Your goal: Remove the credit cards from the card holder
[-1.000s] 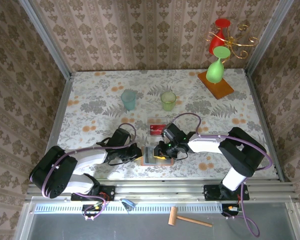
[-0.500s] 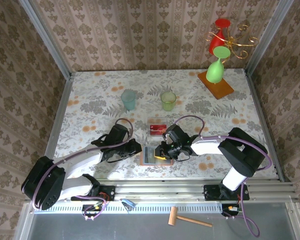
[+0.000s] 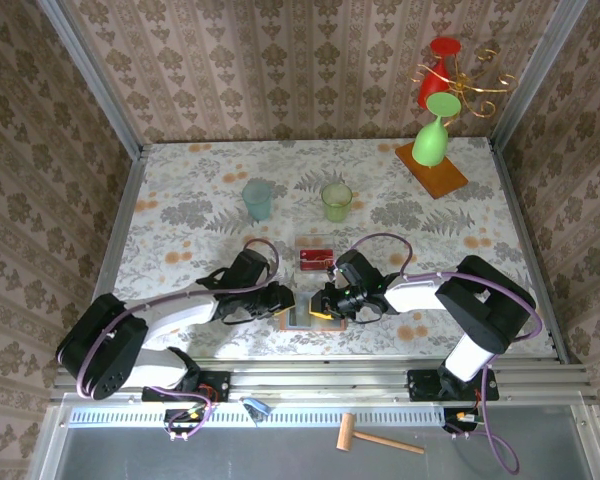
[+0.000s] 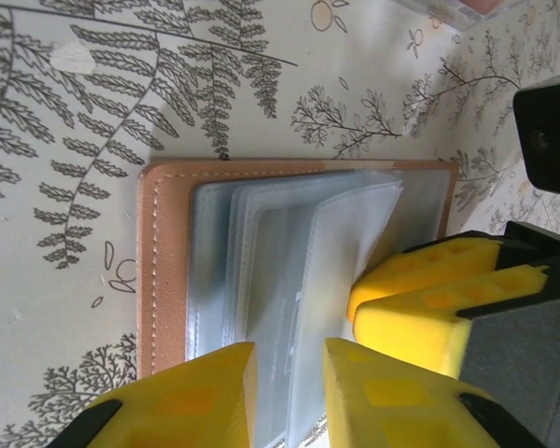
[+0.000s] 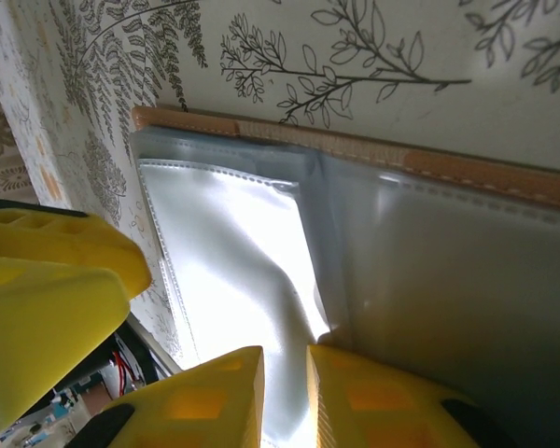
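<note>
- The card holder point(image 3: 298, 316) lies open and flat on the surface point(image 3: 180, 190), close to the near edge, between the two arms. Its tan border faces up around a stack of pale see-through sleeves point(image 4: 299, 252).
- The left pincer point(image 4: 287, 373) sits at the holder's edge with a narrow gap between its jaws. A sleeve edge runs into that gap, but I cannot tell whether it is pinched or merely lying there.
- The right pincer point(image 5: 285, 373) comes in from the opposite side. Its jaws are nearly together on one sleeve leaf, which creases where they meet it, but a gap remains between them, so I judge it is not pinching that leaf.
- Red cards point(image 3: 315, 258) lie in a clear tray point(image 3: 302, 243) just beyond the holder. I cannot tell whether any card remains in the sleeves.
- Handling, as a judgement:
  - The holder is light and floppy. It will probably slide or lift off the surface unless one pincer pins its stiffer tan border.
  - The sleeves are thin, slick and easily creased, so pulling on them probably drags the whole holder.
  - A card is stiff, thin and smooth. It is best taken by whatever short edge sticks out of a sleeve mouth and drawn straight along the pocket.
</note>
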### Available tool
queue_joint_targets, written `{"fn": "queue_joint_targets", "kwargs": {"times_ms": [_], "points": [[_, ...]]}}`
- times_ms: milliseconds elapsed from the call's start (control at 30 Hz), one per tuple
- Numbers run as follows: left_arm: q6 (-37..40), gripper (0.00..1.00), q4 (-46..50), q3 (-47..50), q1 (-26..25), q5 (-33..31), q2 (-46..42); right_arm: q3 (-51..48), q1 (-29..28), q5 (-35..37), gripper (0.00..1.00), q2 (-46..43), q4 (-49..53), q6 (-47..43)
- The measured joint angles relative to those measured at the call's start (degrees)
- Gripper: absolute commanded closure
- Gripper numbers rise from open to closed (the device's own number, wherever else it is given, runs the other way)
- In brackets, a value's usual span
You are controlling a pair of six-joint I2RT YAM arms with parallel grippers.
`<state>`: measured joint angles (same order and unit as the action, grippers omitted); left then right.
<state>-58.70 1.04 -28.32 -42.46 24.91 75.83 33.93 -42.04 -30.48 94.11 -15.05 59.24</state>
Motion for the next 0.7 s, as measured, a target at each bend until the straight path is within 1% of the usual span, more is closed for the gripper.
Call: {"fn": "queue_joint_targets", "kwargs": {"times_ms": [300,700], "points": [[-0.87,0.74,-3.32,0.0,-0.24,0.63,2.99,-0.68,0.55,-0.72,0.8,0.13,-1.88,1.07],[-3.06,0.81,-8.85,0.04,-0.33,2.25,5.57,-1.05,0.83,-1.51,0.81,0.55,-3.21,1.25]]}}
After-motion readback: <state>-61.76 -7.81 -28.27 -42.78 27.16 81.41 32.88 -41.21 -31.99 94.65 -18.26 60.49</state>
